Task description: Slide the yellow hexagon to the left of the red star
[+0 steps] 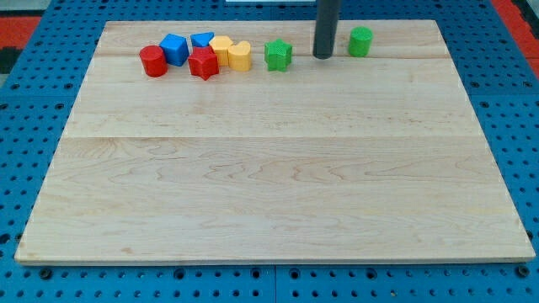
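While my tip (323, 55) sits between green blocks | yellow hexagon (221, 46) touching red star (203, 64)

My tip (323, 56) rests on the wooden board (269, 177) between the green star (278, 55) and the green cylinder (360, 40), nearer the cylinder. To the view's left of the green star cluster the yellow heart (240, 56), yellow hexagon (221, 47), red star (203, 63), blue triangle (202, 39), blue cube (175, 48) and red cylinder (153, 61). The yellow hexagon touches the red star on its upper right.

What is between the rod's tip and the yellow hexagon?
In the camera view, the green star and a yellow heart lie between my tip and the yellow hexagon.
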`<state>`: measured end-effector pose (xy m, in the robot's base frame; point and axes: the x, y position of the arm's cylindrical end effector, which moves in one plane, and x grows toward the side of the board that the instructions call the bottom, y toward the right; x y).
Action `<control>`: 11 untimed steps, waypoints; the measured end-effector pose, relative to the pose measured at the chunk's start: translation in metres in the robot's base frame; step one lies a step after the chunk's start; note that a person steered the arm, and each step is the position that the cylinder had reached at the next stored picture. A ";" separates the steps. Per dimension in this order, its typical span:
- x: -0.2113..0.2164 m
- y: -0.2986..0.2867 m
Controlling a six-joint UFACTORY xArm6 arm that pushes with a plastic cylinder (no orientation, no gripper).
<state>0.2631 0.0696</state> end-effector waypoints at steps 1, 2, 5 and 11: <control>-0.032 -0.002; -0.043 -0.028; -0.021 -0.136; 0.031 -0.163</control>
<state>0.2945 -0.0938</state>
